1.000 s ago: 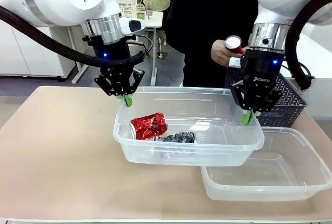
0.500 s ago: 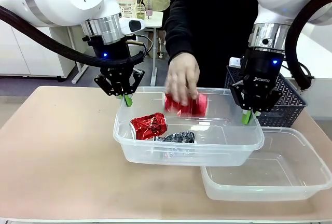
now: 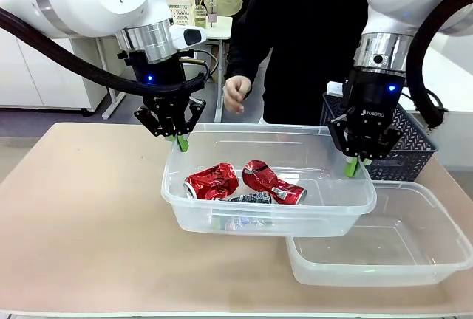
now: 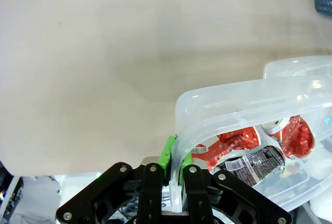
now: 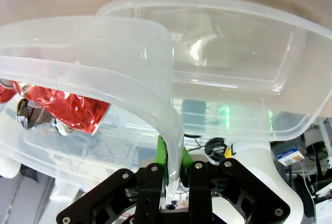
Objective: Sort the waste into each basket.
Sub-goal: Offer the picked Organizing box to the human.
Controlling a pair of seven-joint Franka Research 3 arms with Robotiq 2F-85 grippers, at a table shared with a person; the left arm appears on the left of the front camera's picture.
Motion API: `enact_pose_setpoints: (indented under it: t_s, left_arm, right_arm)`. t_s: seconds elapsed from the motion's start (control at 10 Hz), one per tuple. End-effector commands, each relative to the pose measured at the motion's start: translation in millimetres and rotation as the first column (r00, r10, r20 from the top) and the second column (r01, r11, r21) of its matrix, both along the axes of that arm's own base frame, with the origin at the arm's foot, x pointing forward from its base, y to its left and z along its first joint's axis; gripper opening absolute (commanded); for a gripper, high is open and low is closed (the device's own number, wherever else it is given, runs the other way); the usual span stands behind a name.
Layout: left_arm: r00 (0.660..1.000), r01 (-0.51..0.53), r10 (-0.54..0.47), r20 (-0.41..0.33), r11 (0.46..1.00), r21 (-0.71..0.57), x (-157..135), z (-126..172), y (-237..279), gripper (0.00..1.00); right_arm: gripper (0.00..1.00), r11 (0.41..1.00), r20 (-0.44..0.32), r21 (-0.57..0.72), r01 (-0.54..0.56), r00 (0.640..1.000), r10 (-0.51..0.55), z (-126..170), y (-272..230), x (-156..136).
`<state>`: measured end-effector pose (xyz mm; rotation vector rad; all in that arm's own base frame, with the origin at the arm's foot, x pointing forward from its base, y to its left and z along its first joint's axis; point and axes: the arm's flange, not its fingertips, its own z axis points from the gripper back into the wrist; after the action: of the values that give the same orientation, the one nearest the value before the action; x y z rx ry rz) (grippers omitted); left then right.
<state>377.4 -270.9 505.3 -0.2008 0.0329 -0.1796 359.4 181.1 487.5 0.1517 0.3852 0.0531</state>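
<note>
While the left hand [image 3: 181,142] and right hand [image 3: 353,165] each pinch its rim, the upper tub [image 3: 251,128] holds three crushed cans.
Its long axis runs left to right; a left red can [image 3: 212,181], a right red can [image 3: 270,181] and a black can [image 3: 251,198] lie inside. The second tub [image 3: 443,260] sits on the surface [image 3: 89,208], overlapped by its right end.
</note>
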Motion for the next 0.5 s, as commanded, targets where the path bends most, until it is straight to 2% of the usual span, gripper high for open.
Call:
enact_pose_setpoints:
  t_s: [0.0,0.4]
  left_arm:
    - [1.0,-0.005,0.005,0.006,1.0,-0.007,-3.0,6.8,1.5,0.06]
    - [1.0,-0.005,0.005,0.006,1.0,-0.007,-3.0,6.8,1.5,0.06]
  right_arm:
    - [0.07,1.0,0.001,-0.004,0.003,1.0,-0.003,4.2,3.7,-1.4]
    - [0.07,1.0,0.001,-0.004,0.003,1.0,-0.003,4.2,3.7,-1.4]
